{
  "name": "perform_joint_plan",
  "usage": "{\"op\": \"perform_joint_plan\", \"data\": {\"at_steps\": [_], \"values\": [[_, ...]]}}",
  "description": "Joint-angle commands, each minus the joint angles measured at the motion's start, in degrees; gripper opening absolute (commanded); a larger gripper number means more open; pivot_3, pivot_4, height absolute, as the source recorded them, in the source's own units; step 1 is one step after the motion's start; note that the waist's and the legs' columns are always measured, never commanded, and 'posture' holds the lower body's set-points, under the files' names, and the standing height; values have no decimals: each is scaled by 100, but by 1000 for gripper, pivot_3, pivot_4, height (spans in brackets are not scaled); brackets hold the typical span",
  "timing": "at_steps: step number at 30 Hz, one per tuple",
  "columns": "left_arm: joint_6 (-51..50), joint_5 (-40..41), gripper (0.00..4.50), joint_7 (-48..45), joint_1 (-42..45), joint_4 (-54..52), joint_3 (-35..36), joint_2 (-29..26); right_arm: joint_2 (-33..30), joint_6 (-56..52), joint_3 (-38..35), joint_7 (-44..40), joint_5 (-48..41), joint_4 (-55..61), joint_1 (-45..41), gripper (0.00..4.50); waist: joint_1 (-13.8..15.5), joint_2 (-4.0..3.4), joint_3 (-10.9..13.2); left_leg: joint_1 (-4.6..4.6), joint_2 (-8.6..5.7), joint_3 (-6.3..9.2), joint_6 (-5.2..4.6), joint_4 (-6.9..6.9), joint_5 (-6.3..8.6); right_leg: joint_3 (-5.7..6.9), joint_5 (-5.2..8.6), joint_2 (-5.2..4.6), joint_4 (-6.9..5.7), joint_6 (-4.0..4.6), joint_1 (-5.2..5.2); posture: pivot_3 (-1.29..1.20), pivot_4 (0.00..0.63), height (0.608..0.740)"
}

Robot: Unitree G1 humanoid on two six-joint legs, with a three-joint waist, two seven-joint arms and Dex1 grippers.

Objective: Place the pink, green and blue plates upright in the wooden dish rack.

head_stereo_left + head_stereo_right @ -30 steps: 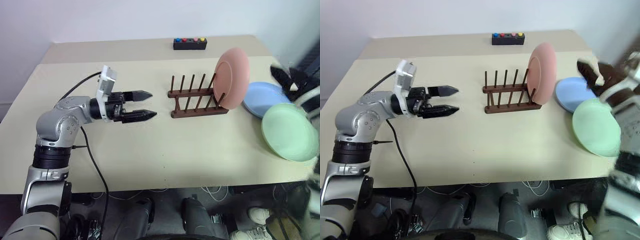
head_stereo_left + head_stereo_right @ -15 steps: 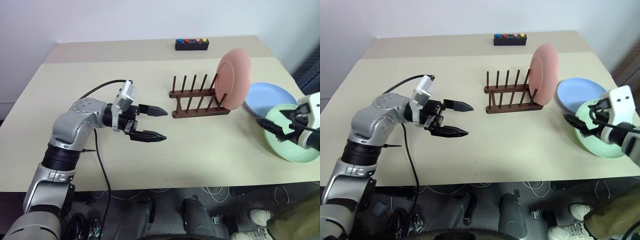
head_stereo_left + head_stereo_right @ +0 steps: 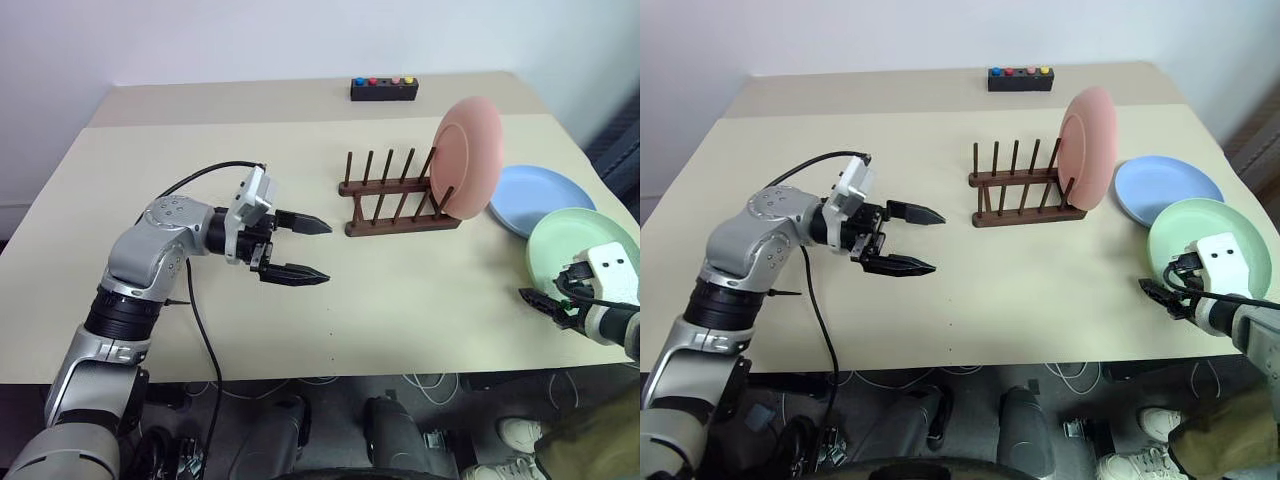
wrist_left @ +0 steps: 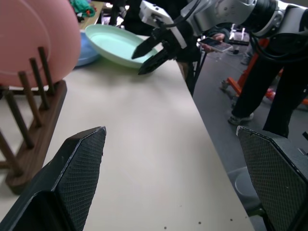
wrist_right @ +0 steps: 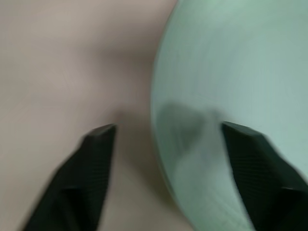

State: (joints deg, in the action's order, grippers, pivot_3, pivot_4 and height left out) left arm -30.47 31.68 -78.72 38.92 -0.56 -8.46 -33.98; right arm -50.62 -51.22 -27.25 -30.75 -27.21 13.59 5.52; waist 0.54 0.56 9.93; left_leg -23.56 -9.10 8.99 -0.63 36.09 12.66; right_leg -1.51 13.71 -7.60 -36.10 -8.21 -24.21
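Handling assessment follows. One round, matte, salmon-pink plate (image 3: 466, 157) is found standing upright at the right end of the small dark brown wooden dish rack (image 3: 398, 197), held between its thin pegs. Slots to the left of it are unoccupied. A light blue round plate (image 3: 543, 198) lies flat on the beige table (image 3: 400, 290), right of the rack, and a pale mint-green round plate (image 3: 583, 252) lies flat just nearer, its far rim overlapping or touching the blue one.

The right gripper (image 3: 1164, 296) is positioned at the near left rim of the green plate. In the right wrist view its fingers (image 5: 94, 163) are seen parted, one over the table and one over the plate's surface, so that the rim lies between them; nothing is yet gripped. The left gripper (image 3: 305, 249) is held above the table, left of the rack, with its fingers spread wide and empty.

The plates are judged to be stiff, light and thin-rimmed, probably of plastic. The matte finish should afford fair friction, though a shallow rim offers little depth for a pinch. Hold is best taken across the rim edge, where it overhangs the table. Some swing of the plate from a single pinch point is to be expected when it is lifted and tilted upright.
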Motion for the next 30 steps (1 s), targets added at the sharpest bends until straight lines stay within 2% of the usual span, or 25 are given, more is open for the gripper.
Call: {"op": "perform_joint_plan", "data": {"at_steps": [1,4,5,14,22,25,30], "values": [[81,9,4500,22,47,-92,153,-55,-42,98,-78,-50,41,40,-187,1787,5,0,0,0,0,0,0,0,0,0,0,0,1,0,0,0,150,740],[83,-2,4500,57,24,-111,147,-38,-75,127,-34,-104,102,3,-195,316,16,0,0,0,0,2,0,0,0,1,0,0,1,0,1,0,150,740],[98,-12,4500,73,24,-105,152,-35,-77,124,-34,-121,104,12,-194,53,17,1,0,0,0,1,0,0,0,1,0,-1,1,0,1,0,150,740],[93,9,4500,92,73,-1,173,-34,-219,-126,-260,-222,56,240,-355,53,11,1,0,0,0,2,-1,1,0,2,0,0,2,0,4,0,150,740],[116,60,4500,144,140,108,256,58,-774,-690,-698,-252,-135,501,-1148,53,10,-2,1,0,0,1,-1,0,0,2,0,0,1,0,1,0,150,740],[107,113,4500,193,197,175,336,118,-785,-831,-801,-241,-386,500,-1678,53,16,0,2,-1,0,2,-1,0,1,2,0,-2,3,-1,3,0,150,740],[484,28,4500,752,412,532,704,486,-71,-402,-1160,247,-1050,207,-3392,53,3,-5,6,-1,3,-2,-1,1,1,2,0,-1,3,-1,1,0,150,740]]}}
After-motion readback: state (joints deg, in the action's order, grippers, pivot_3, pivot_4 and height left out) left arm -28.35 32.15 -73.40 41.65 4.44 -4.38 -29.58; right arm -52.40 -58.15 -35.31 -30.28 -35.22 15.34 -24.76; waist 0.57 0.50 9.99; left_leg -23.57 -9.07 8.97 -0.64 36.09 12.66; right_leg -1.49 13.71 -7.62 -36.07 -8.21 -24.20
